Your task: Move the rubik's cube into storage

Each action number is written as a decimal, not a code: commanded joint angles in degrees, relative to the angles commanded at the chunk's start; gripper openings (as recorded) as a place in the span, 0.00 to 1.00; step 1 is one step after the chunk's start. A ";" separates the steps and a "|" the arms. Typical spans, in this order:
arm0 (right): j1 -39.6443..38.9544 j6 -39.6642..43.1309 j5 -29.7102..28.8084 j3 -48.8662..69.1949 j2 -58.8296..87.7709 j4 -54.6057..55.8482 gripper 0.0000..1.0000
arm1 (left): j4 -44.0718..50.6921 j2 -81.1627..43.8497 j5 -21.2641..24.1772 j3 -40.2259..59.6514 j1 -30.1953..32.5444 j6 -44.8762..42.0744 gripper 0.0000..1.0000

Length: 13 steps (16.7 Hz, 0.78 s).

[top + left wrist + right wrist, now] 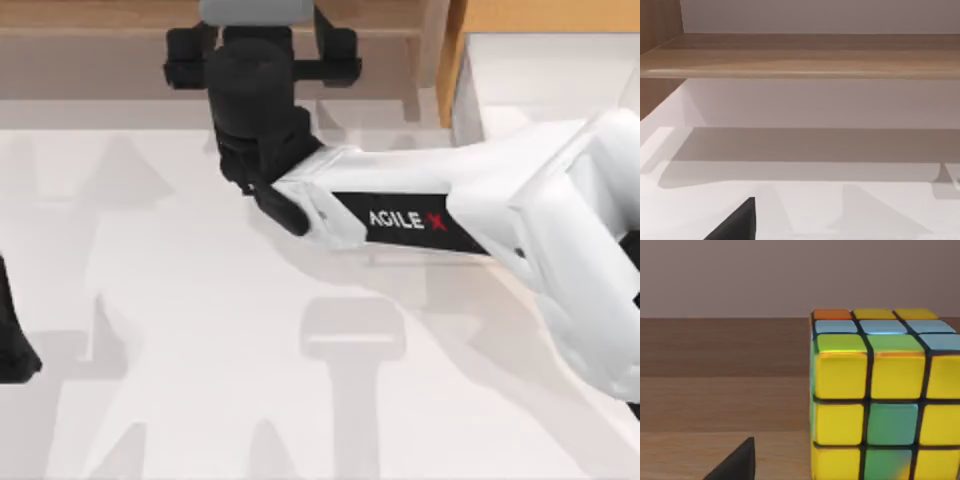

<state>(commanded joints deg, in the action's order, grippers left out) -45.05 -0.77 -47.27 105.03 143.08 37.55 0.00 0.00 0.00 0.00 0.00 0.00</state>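
Step in hand: reaching for the small rubik's cube of yellow and green squares with dark grid lines (880, 395); I judge the grasp not yet made.
Right pincer (262, 52): at the far edge of the white bench (200, 300), over the long brown wooden shelf (90, 50); its black fingers (190, 55) stand apart.
Cube: resting on the shelf's wooden board, close before the right wrist camera and off to one side of a dark fingertip (737, 462); whether it lies between the fingers I cannot tell.
Storage: the light orange-brown wooden drawer with white interior (480, 70) sits at the top view's far right, beside the shelf.
Next move: likely closing squarely on the cube, lifting clear of the shelf, then carrying rightward over the drawer.
Left pincer (12, 340): parked at the bench's left edge; finger state cannot be told.
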 joint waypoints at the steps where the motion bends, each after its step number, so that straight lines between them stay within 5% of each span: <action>1: 0.41 0.04 0.43 1.90 0.78 -1.08 1.00 | 0.00 0.00 0.00 0.00 0.00 0.00 1.00; 13: 3.48 0.19 3.41 17.04 9.35 -7.58 1.00 | 0.00 0.00 0.00 0.00 0.00 0.00 1.00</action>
<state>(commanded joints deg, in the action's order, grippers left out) -41.57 -0.58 -43.86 122.07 152.42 29.96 0.00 0.00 0.00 0.00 0.00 0.00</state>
